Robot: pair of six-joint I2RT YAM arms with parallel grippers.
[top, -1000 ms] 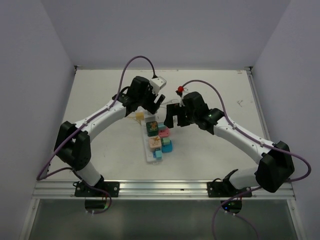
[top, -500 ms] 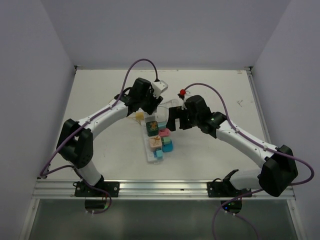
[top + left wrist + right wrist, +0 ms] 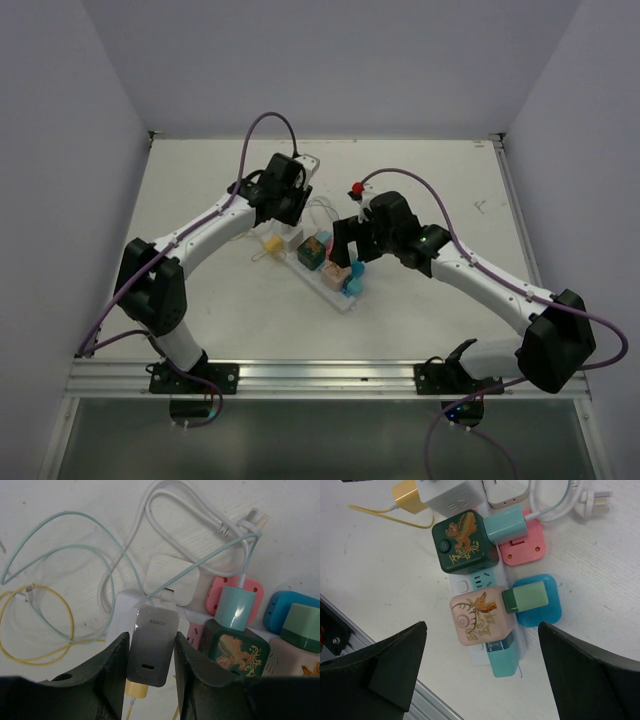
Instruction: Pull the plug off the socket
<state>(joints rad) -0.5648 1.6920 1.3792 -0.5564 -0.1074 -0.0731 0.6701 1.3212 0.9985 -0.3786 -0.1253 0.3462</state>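
Power strip (image 3: 479, 582) lies flat on the surface (image 3: 375, 570). In the top view its long axis runs diagonally, far-left to near-right. The plug to pull looks like the slim grey charger on top of the cube adapter (image 3: 150, 660) seated on the strip's far-left end, with a yellow plug (image 3: 136, 690) hanging off its side.

Left end effector (image 3: 151, 642) is right at that end. Its fingers (image 3: 112, 675) sit against both flanks of the charger, so it reads as clenched on it. Right end effector (image 3: 481, 630) hovers over the middle of the strip, above the pink deer cube (image 3: 480, 615). It is spread wide, gripping nothing and clear of the strip.

Key relation: the charger's pull-out axis is normal to the strip's face, so straight up off the surface, not along the long axis. Left arm is the nearer one and has the grip.

The strip looks light and unanchored, so a lift probably drags the whole strip up with it. Judgement: the right arm should drop onto the strip's mid section and pin it before the left arm pulls.

Risk: the dark green dragon cube (image 3: 465, 542) sits just beside the adapter on the strip, so there is little finger clearance on that side.
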